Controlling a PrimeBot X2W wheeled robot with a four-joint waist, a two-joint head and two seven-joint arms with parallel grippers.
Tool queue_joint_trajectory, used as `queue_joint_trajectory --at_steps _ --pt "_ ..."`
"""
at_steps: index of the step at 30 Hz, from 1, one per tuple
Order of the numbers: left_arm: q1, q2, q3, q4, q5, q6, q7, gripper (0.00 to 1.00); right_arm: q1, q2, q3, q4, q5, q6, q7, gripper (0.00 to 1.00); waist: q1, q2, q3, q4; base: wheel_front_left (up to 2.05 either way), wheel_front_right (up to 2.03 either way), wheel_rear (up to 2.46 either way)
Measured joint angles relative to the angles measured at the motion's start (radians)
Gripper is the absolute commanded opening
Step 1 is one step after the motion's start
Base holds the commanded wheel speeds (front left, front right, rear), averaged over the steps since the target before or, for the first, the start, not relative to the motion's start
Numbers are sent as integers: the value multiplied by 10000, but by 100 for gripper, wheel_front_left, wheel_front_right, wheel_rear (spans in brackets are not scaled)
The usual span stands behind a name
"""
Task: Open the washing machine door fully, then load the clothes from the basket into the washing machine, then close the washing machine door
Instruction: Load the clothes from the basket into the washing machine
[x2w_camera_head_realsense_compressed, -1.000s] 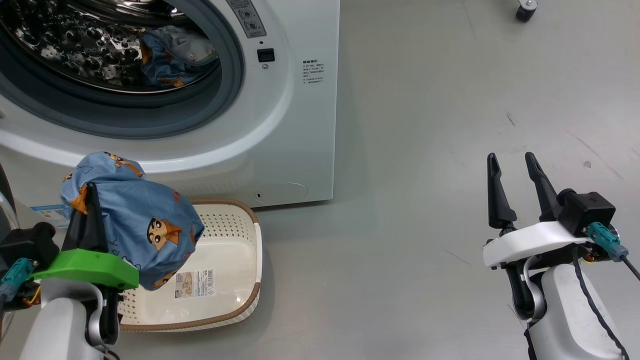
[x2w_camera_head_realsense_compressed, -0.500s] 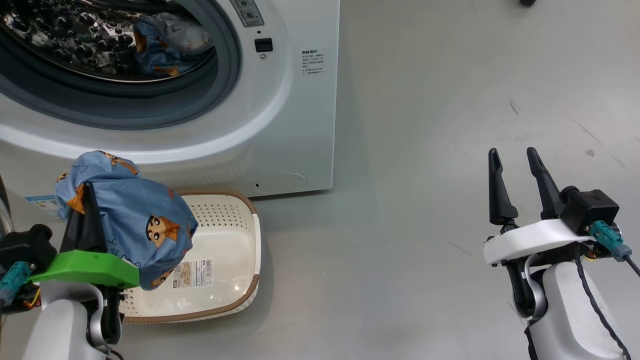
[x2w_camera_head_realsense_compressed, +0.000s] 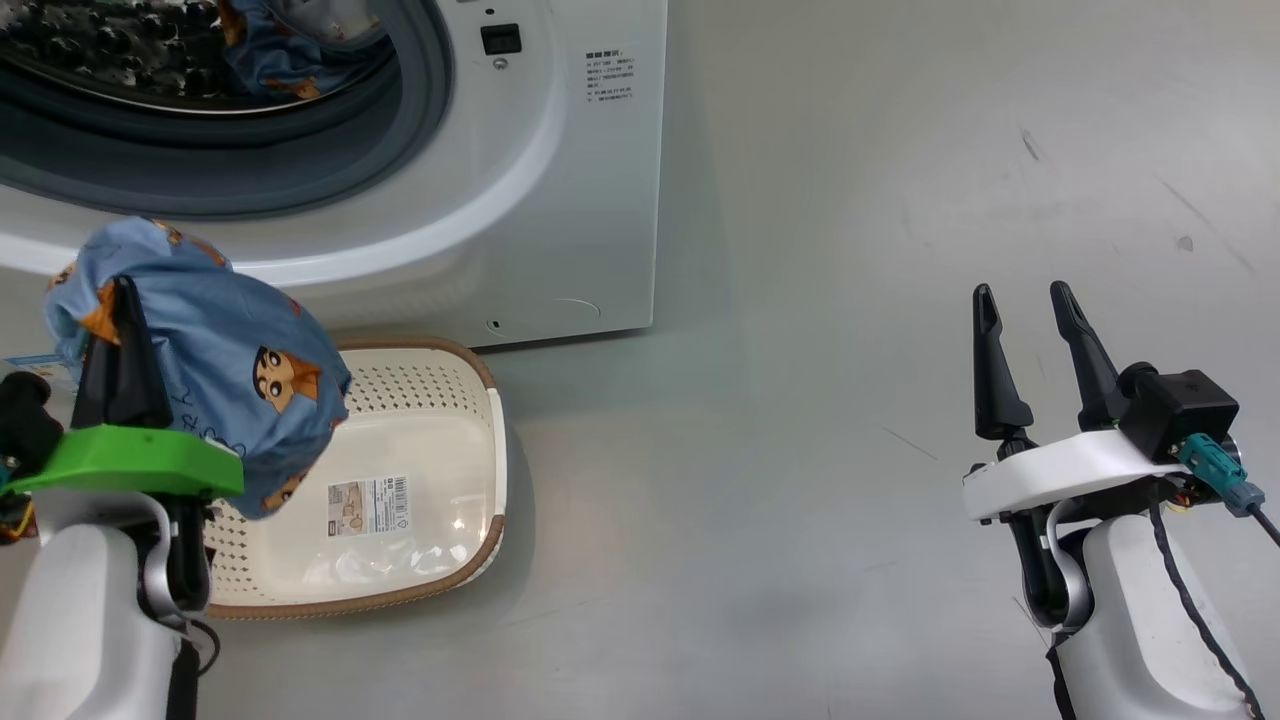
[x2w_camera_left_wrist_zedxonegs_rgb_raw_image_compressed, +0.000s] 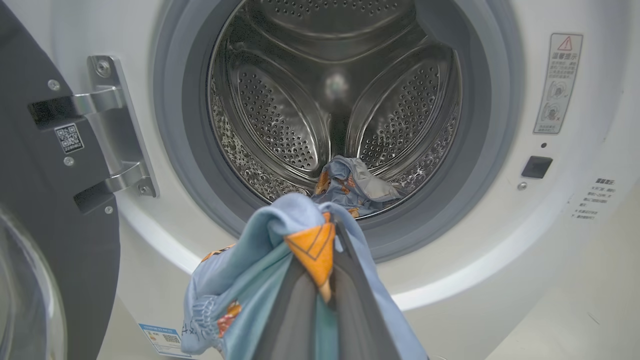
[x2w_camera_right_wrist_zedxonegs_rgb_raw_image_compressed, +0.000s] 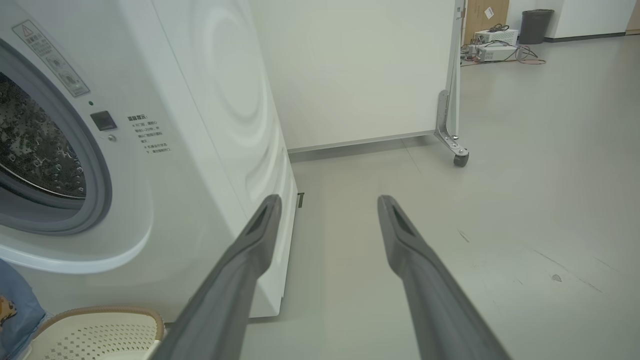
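Head view: your left gripper (x2w_camera_head_realsense_compressed: 125, 310) is clamped tight on one bundle of clothes (x2w_camera_head_realsense_compressed: 240, 380), above left end of basket (x2w_camera_head_realsense_compressed: 478, 470); fingers point toward washing machine (x2w_camera_head_realsense_compressed: 560, 200). One basket, on floor before machine. Your right gripper (x2w_camera_head_realsense_compressed: 1030, 300) is spread wide, grips nothing, fingers point up view.

Left wrist view: washing machine door (x2w_camera_left_wrist_zedxonegs_rgb_raw_image_compressed: 55, 240) stands open at left. Second garment (x2w_camera_left_wrist_zedxonegs_rgb_raw_image_compressed: 357, 185) lies low in drum (x2w_camera_left_wrist_zedxonegs_rgb_raw_image_compressed: 280, 115). Garments counted: two.

Right wrist view: fingers point past machine's side panel.

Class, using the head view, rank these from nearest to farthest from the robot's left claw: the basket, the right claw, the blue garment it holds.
1. Blue garment: gripped in the left claw.
2. Basket: just to its right, on the floor.
3. Right claw: far right, open.
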Motion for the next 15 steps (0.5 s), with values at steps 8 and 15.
queue_joint_trajectory --at_steps 8,15 --pt "-1321 485 12 136 196 -2 0 0 -271 0 48 -96 31 0 0 100 0 0 558 -232 0 0 0" --pt "-2472 947 -2 489 263 -10 280 0 -503 -2 167 -144 42 0 0 100 0 0 992 -456 0 0 0"
